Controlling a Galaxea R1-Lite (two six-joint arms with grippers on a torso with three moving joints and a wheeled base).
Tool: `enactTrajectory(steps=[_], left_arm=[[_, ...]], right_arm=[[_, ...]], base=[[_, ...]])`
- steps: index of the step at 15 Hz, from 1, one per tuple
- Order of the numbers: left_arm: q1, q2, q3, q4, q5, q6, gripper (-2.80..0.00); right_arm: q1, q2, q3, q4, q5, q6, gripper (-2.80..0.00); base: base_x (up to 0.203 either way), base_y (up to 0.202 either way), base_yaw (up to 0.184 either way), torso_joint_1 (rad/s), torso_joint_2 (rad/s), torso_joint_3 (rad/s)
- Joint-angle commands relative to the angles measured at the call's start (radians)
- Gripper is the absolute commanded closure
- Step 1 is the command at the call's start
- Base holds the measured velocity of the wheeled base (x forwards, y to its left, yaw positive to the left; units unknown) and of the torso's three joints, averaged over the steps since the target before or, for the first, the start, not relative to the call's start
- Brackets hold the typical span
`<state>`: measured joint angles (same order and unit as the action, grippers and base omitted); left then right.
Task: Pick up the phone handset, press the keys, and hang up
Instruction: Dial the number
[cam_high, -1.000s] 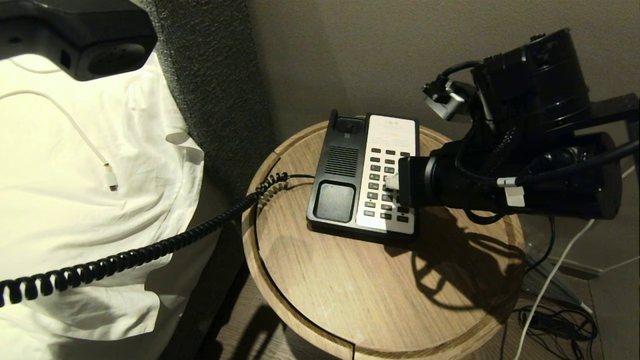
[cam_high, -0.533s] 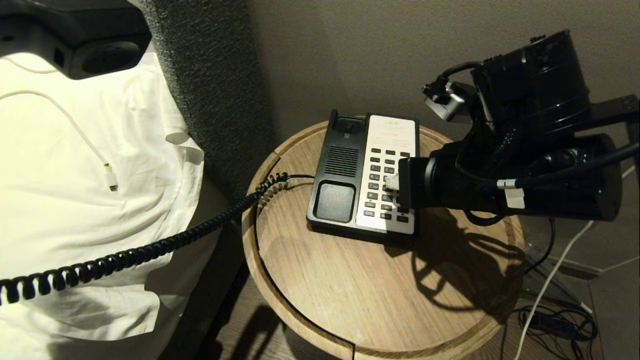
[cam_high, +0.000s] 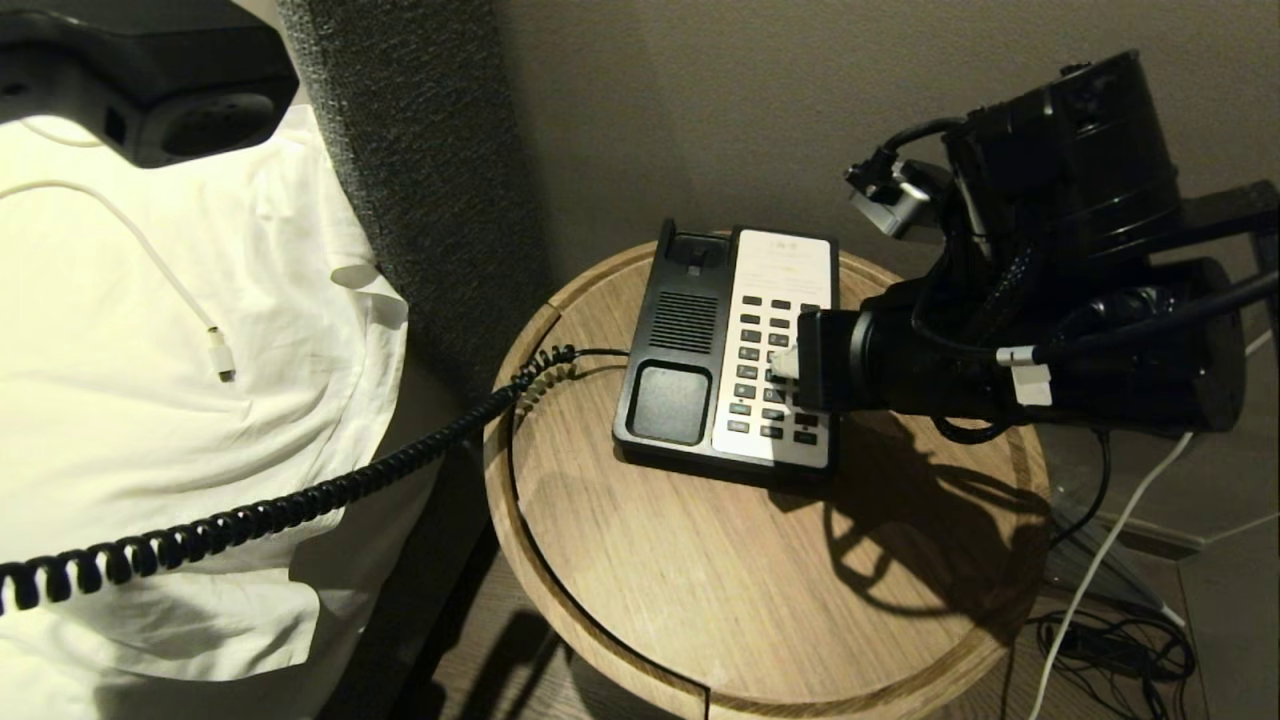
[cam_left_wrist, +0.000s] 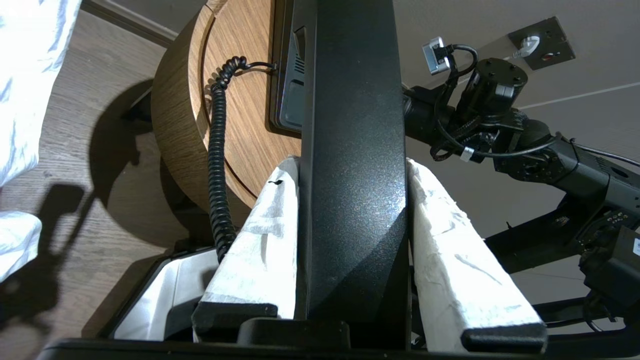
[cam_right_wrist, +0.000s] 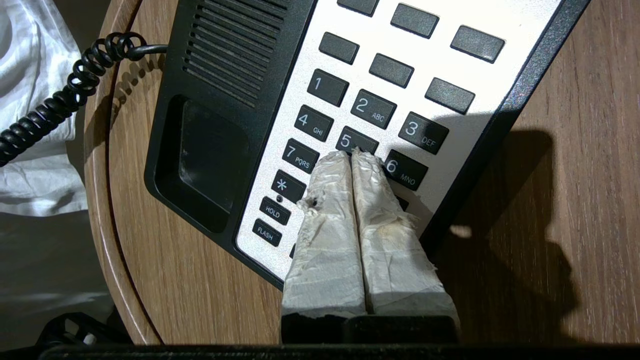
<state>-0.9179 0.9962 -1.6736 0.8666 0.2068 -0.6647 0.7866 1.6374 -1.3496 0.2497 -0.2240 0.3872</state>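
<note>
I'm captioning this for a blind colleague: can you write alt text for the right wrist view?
The right hand, its two tape-wrapped fingers pressed together, has its tips over the keys, at the lower edge of the 5. The phone base sits on a round wooden table, the coiled cord trailing off its edge.

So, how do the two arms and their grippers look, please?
Both grippers have long wedge-shaped fingers wrapped in crinkled white tape over black bases: the left gripper and the right gripper. The right arm is made of glossy black cylinders with black cables looped around it, a white tag on one cable, and a small silver camera on top.
</note>
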Motion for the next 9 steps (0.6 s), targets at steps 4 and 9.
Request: enactTrajectory(steps=[4,9], left_arm=[[0.001,-0.001,0.002,0.005,0.002,-0.006,0.00],[0.001,-0.001,0.003,0.005,0.002,-0.004,0.00]], right_arm=[[0.002,-0.007,-0.026,-0.001,0.006,0.005,0.00],[0.002,-0.007,-0.023,0.020,0.004,0.008,0.00]], base=[[0.000,0.000,0.000,0.000,0.00,0.000],[0.000,0.000,0.000,0.000,0.00,0.000]])
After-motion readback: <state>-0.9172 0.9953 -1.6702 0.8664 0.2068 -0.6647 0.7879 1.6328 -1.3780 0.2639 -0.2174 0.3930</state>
